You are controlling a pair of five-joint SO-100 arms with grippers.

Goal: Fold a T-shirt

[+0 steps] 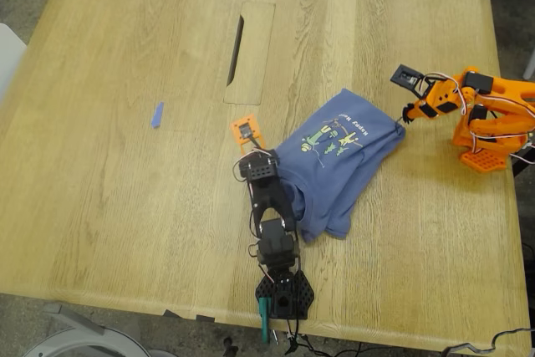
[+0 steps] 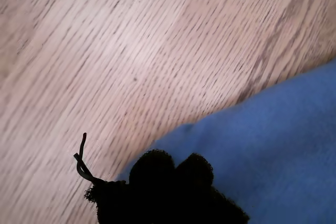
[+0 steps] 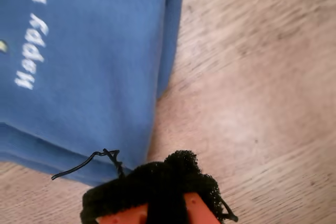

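While the slate-blue cotton T-shirt (image 1: 334,165), half-folded on the wooden desk (image 1: 125,206), appears pinched at opposite edges by my clenched first claw (image 2: 170,169) and second claw (image 3: 176,169), uneven pulling could undo the fold.

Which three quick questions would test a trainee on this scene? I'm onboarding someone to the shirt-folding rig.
1. True or false: the slate-blue cotton T-shirt lies spread out flat on the pale wooden table.
2. Which hand is at the shirt edge nearest the pale lettering? A: my first hand, on the black arm. B: my second hand, on the orange arm.
3. What small thing lies alone on the table towards the exterior view's left, apart from the shirt?

Key:
1. False: it is bunched, with layers doubled over.
2. B.
3. A small blue scrap.
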